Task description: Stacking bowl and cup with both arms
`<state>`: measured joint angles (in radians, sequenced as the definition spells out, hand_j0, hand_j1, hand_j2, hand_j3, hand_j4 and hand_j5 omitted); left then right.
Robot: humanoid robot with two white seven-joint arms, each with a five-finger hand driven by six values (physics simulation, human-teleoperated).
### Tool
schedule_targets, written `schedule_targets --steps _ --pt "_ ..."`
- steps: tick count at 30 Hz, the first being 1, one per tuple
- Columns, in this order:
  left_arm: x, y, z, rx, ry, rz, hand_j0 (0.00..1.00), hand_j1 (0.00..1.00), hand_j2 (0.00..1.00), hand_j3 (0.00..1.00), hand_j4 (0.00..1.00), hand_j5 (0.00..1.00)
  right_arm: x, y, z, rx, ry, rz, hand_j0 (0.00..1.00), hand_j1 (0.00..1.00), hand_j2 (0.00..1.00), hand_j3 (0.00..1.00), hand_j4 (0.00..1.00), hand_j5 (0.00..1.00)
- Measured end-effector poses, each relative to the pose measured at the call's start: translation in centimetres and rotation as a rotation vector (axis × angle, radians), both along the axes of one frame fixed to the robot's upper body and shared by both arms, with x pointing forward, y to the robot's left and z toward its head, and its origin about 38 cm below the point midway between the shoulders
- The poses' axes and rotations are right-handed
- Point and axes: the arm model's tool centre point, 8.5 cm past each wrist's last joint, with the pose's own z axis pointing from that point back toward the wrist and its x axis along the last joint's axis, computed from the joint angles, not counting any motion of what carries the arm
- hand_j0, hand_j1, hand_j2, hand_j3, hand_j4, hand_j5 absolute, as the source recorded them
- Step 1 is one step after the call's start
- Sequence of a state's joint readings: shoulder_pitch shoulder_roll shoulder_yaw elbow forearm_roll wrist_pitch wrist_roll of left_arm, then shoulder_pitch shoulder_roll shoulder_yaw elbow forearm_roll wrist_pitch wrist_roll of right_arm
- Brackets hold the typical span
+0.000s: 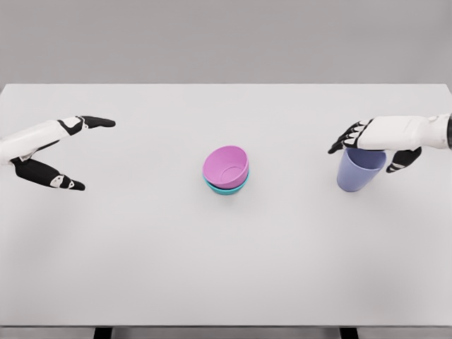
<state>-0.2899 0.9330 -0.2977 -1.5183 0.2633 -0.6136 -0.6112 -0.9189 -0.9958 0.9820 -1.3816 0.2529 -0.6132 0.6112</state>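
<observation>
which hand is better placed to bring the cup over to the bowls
Right. The right hand is already over the rim of the blue cup, while the left hand sits open, far across the table from the stacked bowls.

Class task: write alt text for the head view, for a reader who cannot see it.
On a white table, a pink plastic bowl sits tilted inside a teal bowl at the centre. The right hand is over the rim of an upright lavender plastic cup at right. The left hand hovers open at far left.

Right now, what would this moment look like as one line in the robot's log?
left hand: open, holds nothing | right hand: over blue cup, grip unclear | pink bowl: tilted in teal bowl, mid-table
</observation>
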Motion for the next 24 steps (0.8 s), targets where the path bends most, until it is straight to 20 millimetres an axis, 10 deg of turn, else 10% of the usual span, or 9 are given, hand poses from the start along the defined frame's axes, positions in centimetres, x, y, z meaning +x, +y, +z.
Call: schedule_targets --steps 24 --pt "0.0 -0.1 -0.1 -0.002 0.002 -0.001 1.00 1.00 1.00 1.00 1.00 1.00 1.8 4.2 2.6 0.083 -0.078 0.069 0.65 0.65 0.65 0.65 0.65 0.65"
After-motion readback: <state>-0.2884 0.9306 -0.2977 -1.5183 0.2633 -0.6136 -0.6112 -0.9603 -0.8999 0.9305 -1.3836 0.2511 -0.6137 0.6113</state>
